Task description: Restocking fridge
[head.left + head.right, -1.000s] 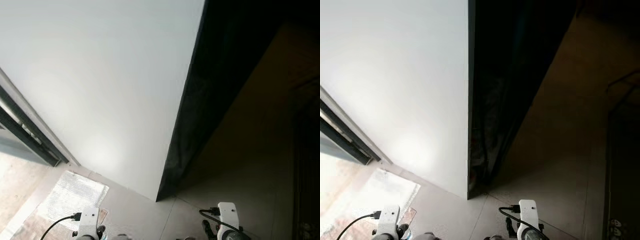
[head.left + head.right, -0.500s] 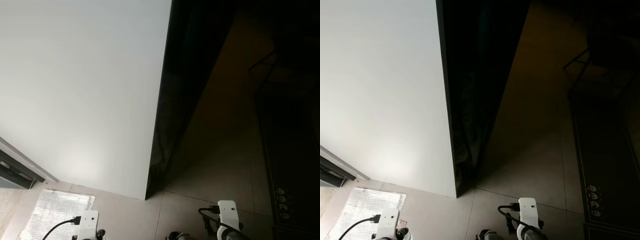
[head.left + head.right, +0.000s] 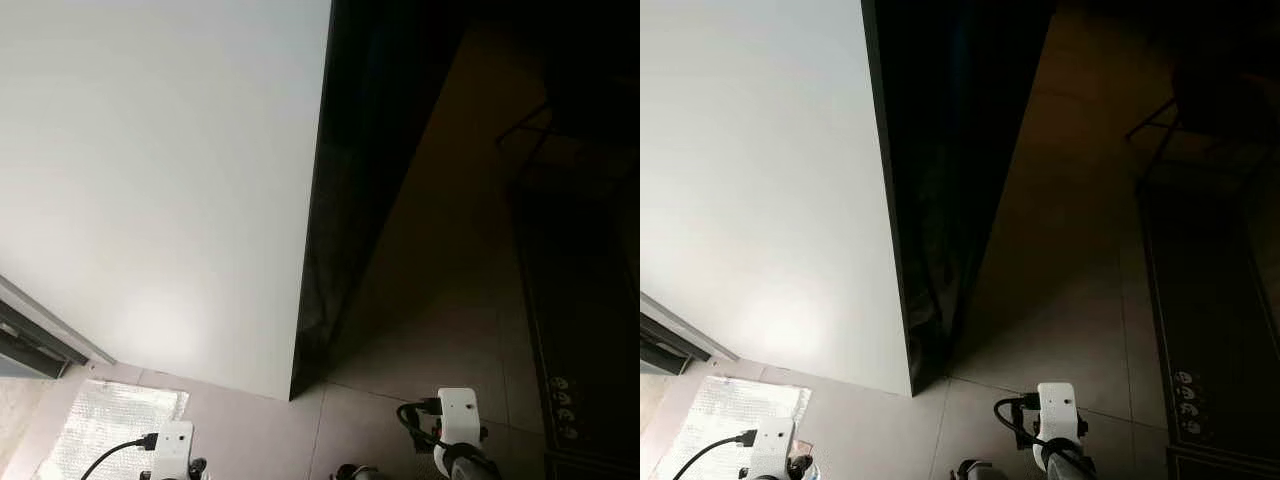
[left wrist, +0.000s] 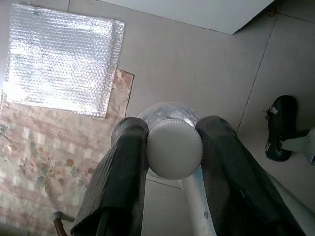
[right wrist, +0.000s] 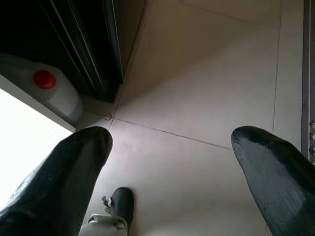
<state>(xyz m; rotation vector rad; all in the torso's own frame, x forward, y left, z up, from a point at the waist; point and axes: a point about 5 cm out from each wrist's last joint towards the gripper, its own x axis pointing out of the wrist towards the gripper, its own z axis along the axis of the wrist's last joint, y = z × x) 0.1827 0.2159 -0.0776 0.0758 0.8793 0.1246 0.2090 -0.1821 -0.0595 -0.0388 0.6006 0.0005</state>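
I see bottle (image 4: 174,147), white-capped, clamped in left end effector (image 4: 172,142) over tiled floor (image 4: 197,64) | right end effector (image 5: 172,147) spread wide, holding nothing | bubble wrap sheet (image 4: 61,66) on patterned rug (image 4: 34,162) | white jug (image 5: 51,91), red cap, near dark fridge base (image 3: 360,200)

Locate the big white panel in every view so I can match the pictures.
Left eye view: white panel fills the upper left.
Right eye view: the same, upper left.
Left wrist view: pale strip beyond the bottle and bubble wrap.
Right wrist view: bright patch beside the red-capped jug.
Shared landmark: floor tile joint at its corner.
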